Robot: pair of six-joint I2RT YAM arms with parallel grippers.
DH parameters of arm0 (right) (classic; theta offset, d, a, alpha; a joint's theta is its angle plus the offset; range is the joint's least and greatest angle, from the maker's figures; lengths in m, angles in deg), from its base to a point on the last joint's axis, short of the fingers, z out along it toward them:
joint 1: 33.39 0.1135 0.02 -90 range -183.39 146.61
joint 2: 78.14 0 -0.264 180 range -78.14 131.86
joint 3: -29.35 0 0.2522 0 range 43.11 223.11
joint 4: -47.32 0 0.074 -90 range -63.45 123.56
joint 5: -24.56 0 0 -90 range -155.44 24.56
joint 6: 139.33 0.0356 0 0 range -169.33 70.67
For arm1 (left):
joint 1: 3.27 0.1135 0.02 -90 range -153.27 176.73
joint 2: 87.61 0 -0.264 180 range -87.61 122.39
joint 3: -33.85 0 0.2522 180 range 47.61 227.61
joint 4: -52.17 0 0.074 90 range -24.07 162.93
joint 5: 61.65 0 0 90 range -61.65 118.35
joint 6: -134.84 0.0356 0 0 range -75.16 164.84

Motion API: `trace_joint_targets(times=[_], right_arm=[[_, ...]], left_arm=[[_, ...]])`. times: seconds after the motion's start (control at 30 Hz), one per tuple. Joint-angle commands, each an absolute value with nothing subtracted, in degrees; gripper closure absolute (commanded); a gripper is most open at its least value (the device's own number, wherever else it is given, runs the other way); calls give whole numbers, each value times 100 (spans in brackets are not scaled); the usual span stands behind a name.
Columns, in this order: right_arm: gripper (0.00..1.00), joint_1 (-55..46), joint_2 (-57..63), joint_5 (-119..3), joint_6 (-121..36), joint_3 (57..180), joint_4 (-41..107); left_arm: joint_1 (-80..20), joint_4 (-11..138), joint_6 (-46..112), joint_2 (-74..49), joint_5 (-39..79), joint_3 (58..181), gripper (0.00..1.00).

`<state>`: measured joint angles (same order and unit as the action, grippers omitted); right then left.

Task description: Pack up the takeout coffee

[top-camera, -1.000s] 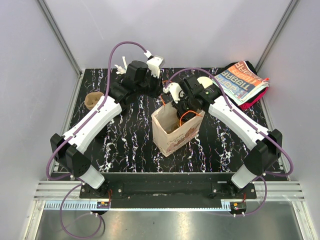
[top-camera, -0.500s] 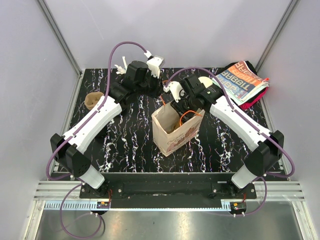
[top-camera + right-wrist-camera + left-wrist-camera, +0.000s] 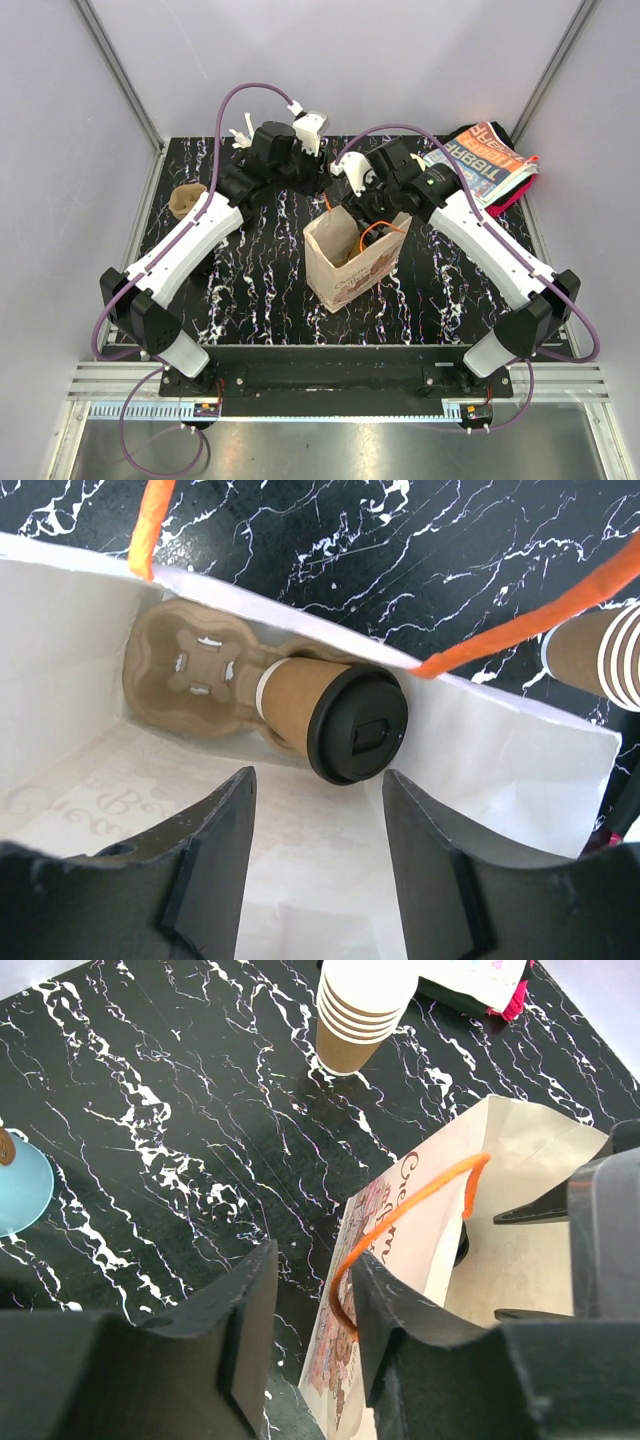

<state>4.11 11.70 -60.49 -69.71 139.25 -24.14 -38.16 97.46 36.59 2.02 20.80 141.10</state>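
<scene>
Black table (image 3: 250,270) bears bag (image 3: 350,275) holding brown, black-lidded cup (image 3: 295,705).

The takeout coffee (image 3: 335,720) is a brown paper cup with a white band at its base and a closed black lid. It sits in a pulp carrier (image 3: 190,670) inside the paper bag (image 3: 60,660). In the right wrist view its lid points toward 4 o'clock, and the carrier's free socket is at its 10 o'clock.

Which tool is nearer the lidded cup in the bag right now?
Right. The right tool hangs open over the mouth of the bag, directly above the lidded cup. The left tool is at the bag's rim, straddling the orange handle.
</scene>
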Motion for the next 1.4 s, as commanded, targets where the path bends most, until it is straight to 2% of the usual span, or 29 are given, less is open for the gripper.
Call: trace_joint_targets(times=[0.0,0.73,1.0,1.23,1.37], right_arm=[[40,476,913,-6122,-7025,14225,-2594],[12,476,536,-5981,-7139,14928,-2990],[0,476,114,-6517,-7235,15350,-2753],[0,467,-203,-7457,-7271,15342,-2297],[0,380,-361,-8063,-7210,15262,-1884]], left_arm=[[-3790,9449,3649,-95,1956,14147,58],[-3790,9493,3719,-270,1930,14253,34],[-3755,9520,3807,-455,2053,14279,20],[-3518,9581,3824,-692,2106,14358,2],[-3228,9572,3807,-807,2097,14358,1]])
